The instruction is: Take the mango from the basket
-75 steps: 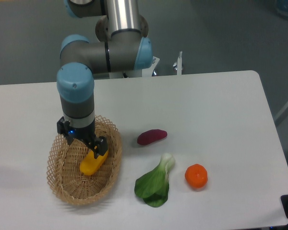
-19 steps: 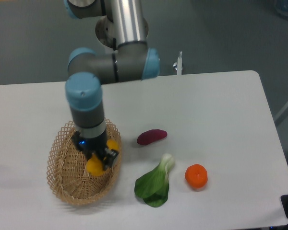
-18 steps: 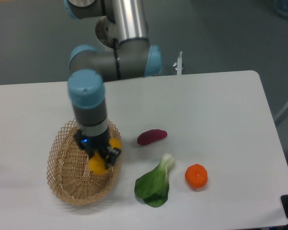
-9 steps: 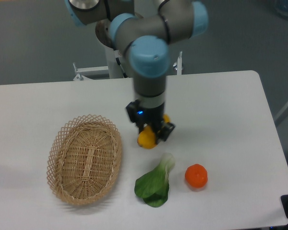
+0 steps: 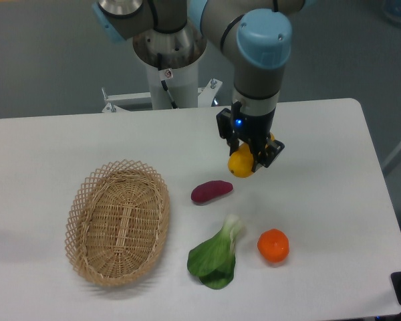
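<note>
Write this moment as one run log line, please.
gripper: shut on mango | mango: lifted above table, right of purple tuber | basket: empty

A white table [image 5: 321,134] with rounded corners stands on dull grey-green floor [image 5: 47,60]

Even, bright overhead light falls around my gripper [image 5: 252,155]. Shadows below it are faint. Everything looks slightly soft.
</note>
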### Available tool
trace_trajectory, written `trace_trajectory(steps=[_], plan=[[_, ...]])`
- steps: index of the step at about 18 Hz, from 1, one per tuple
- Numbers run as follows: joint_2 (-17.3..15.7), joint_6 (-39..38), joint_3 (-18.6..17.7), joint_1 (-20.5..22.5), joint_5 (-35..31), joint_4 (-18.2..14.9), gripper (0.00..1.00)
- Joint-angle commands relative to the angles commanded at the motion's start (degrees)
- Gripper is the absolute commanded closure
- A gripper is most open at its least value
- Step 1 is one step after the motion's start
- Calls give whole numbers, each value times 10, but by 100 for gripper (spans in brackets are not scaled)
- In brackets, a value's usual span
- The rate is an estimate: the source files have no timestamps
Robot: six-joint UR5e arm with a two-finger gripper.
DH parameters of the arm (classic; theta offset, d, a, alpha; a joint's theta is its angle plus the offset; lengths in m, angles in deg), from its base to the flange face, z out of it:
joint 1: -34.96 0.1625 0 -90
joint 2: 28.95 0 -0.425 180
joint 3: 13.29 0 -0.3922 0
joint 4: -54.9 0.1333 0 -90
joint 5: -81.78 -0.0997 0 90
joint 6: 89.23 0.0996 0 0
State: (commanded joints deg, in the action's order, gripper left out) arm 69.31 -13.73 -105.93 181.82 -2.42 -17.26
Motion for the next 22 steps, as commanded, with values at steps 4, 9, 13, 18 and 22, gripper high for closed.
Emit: trace_trajectory(steps=[4,9,13,18,22], plan=[[-4,0,-1,5,4,0,44],[-4,0,0,6,8,0,44],[-7,0,-2,6,8,0,44],[-7,0,-1,6,8,0,44],[-7,0,-1,6,7,0,44]])
